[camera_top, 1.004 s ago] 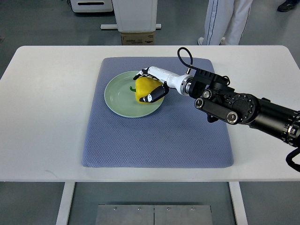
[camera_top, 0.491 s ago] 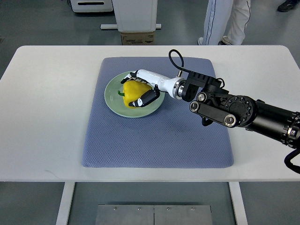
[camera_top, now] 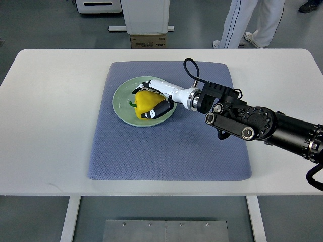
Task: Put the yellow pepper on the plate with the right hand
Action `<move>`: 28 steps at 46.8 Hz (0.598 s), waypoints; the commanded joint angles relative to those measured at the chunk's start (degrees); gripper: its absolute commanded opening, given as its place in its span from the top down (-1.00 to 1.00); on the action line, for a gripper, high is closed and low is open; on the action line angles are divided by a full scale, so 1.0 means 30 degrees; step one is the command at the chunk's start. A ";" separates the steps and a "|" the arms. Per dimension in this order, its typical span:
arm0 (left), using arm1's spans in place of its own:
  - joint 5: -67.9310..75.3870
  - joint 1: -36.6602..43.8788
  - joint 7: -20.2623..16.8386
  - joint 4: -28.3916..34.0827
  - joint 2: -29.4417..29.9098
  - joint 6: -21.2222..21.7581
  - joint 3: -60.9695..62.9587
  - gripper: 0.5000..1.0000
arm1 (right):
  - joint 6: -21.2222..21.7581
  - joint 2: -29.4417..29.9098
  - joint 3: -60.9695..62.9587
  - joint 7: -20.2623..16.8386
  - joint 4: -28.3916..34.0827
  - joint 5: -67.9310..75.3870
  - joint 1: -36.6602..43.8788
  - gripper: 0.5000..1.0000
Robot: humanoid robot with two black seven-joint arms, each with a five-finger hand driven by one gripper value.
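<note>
Yellow pepper [camera_top: 144, 102] sits on the pale green plate [camera_top: 122, 100], right of plate centre, its green stem pointing left. Right hand [camera_top: 155, 99] is wrapped round the pepper from the right side: white fingers [camera_top: 146, 87] curl over the far edge, a black-tipped thumb [camera_top: 160, 108] presses the near edge. Hand closed on the pepper, in contact. Whether the pepper's underside rests fully on the plate cannot be told from this angle.

The white forearm runs right from the hand to a black wrist housing [camera_top: 218, 94] with a looped black cable [camera_top: 191, 68], then a heavy black arm leaves at the right edge.

Plate lies on a blue-grey textured mat [camera_top: 166, 146], in its upper left part. Mat lies on a white worktop [camera_top: 50, 116].

Beyond the worktop: a cardboard box [camera_top: 148, 41] under a white stand, with print too small to read. A person's legs [camera_top: 255, 22] in white trousers with a dark side stripe stand at top right. No readable brand or label anywhere. Left hand not seen.
</note>
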 commanded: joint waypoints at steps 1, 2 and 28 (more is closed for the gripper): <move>0.0000 -0.0018 0.0000 0.0021 0.0000 0.0000 0.0000 -1.00 | 0.0002 0.0000 0.0042 0.0007 -0.0022 0.0014 -0.0005 -0.97; 0.0000 0.0011 0.0000 -0.0008 0.0000 0.0000 0.0000 -1.00 | 0.0002 0.0000 0.0014 0.0007 -0.0022 0.0014 -0.0005 -0.97; 0.0000 0.0011 0.0000 -0.0008 0.0000 0.0000 0.0000 -1.00 | -0.0027 0.0000 0.4786 -0.0081 -0.0110 0.0277 -0.1059 -0.97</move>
